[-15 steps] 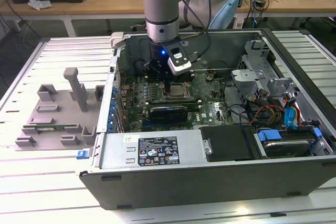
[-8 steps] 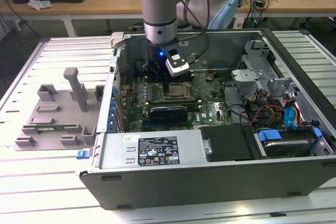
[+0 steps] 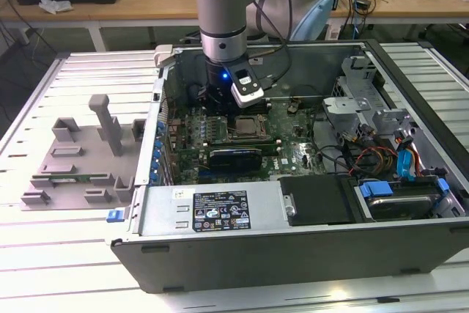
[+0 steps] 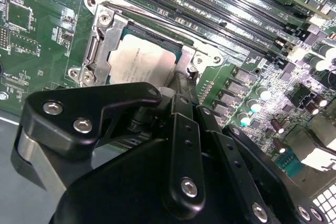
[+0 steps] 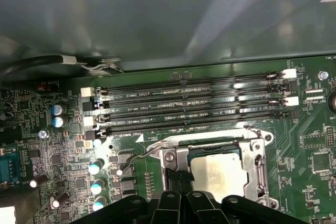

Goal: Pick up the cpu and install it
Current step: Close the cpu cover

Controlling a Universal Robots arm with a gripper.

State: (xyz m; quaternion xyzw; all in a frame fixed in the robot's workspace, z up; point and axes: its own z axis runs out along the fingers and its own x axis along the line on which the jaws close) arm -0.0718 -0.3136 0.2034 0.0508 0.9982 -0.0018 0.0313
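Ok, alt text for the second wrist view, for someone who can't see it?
The silver cpu lies inside the socket frame on a green motherboard. The black gripper is in the foreground, reaching to the cpu's edge; whether they touch cannot be told. Long memory slots run beside the frame.

The arm (image 3: 222,20) is being held upright, with the wrist (image 3: 223,60) being pointed straight down. The gripper (image 4: 181,83) is being held low, fingers (image 5: 173,182) pressed together.
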